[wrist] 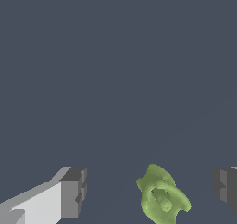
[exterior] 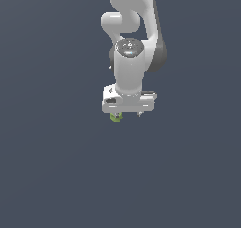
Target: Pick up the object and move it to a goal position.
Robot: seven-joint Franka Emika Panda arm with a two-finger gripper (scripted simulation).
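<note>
Lime-green lumpy object (wrist: 162,197), between spread fingers (wrist: 74,193), untouched

The white arm (exterior: 129,48) hangs straight down against a plain dark grey-blue backdrop. Its hand (exterior: 126,114) points downward, and the tiny lime-green object (exterior: 115,117) shows just under the hand's edge toward the exterior view's left.
</note>
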